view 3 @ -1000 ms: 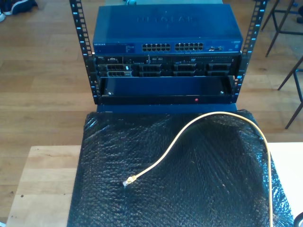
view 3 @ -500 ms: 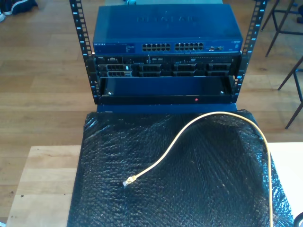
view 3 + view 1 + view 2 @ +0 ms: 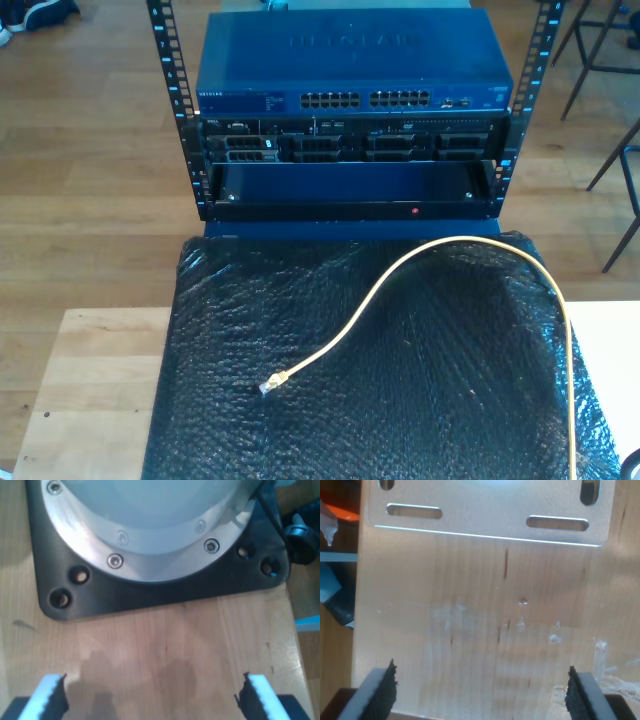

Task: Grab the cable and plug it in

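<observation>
My first gripper [image 3: 150, 697] hung with its jaws spread wide over a pale wooden board [image 3: 165, 645], nothing between the white-edged fingertips [image 3: 50, 700]. Just beyond them on that board sat a black mounting plate [image 3: 150, 595] carrying a round silver flange [image 3: 150, 555] ringed with screws.

My second gripper [image 3: 482, 692] was likewise wide apart and empty, its black ribbed fingertips [image 3: 382, 690] above a scratched light wood surface [image 3: 470, 620]. Farther along lay a flat metal plate [image 3: 490, 515] with slotted holes.

In the exterior view, a black bubbly mat [image 3: 400, 400] covered the desk, with bare wood [image 3: 90, 390] showing at the desk's near corner on the exterior view's left. The cable [image 3: 420, 260] lay loose on the mat: its plug [image 3: 272, 383] rested toward the near part of the mat, left of centre in that view, and the cord curved away toward the mat's far edge, arched over, then ran back down along the edge at the exterior view's right. The plug looked clear, though it was too small to be sure.

Beyond the desk's far edge stood a rack [image 3: 180, 110] holding a blue network switch [image 3: 350, 60] with two rows of ports [image 3: 365, 100]; under it sat darker equipment [image 3: 350, 145] and an open black bay [image 3: 350, 190].
</observation>
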